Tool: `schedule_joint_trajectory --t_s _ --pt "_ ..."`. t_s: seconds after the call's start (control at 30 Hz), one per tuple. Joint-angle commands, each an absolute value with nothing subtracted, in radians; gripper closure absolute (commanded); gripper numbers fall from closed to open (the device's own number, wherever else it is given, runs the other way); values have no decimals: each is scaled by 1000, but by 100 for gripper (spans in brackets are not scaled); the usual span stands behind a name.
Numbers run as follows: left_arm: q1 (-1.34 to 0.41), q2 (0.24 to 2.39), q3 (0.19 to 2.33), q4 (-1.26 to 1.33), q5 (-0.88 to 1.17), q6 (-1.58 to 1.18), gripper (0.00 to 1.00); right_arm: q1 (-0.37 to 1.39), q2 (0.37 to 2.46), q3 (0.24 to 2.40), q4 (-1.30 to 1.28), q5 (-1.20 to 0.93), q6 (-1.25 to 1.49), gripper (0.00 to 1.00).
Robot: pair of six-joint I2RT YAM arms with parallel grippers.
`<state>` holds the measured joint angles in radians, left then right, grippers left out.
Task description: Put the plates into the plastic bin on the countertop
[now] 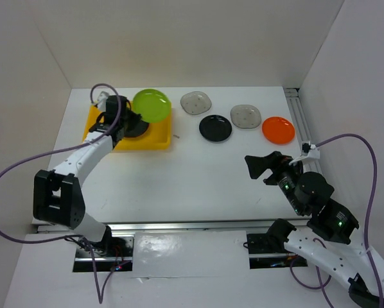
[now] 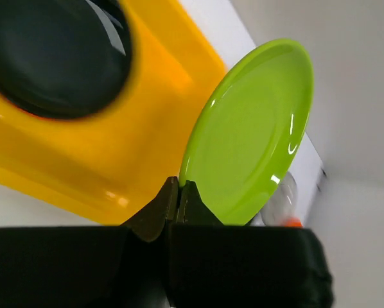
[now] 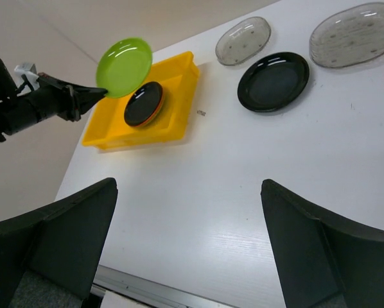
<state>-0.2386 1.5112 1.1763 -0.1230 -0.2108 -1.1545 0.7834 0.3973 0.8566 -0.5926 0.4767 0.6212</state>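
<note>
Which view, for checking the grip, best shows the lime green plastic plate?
Left wrist: lime green plastic plate close, rim pinched by left gripper. Top external and right wrist show it small, tilted.

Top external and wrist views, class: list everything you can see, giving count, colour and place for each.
countertop: one, white.
bin: one, yellow, far left.
lime green plate: one, held tilted over the bin.
black plate in bin: one, atop an orange rim.
black plate on countertop: one, centre.
grey speckled plates: two, far side.
orange plate: one, far right.
left gripper: black, shut on the lime green plate's rim.
right gripper: black, open, empty, near right.
</note>
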Motion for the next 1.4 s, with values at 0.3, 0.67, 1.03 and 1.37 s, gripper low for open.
schedule_joint_trajectory --t_s 0.3,0.67,1.03,1.37 --pt "114 1724 1302 -163 -23 -1109 100 790 446 815 -517 463 618 0" --pt "149 1854 1315 -156 110 -1045 46 781 670 747 -312 449 598 0" --pt "135 1675 1266 -228 143 -1017 12 252 1165 620 184 -25 773 0" --pt "-69 1195 1026 -348 144 -899 0 152 1670 641 567 -149 744 1"
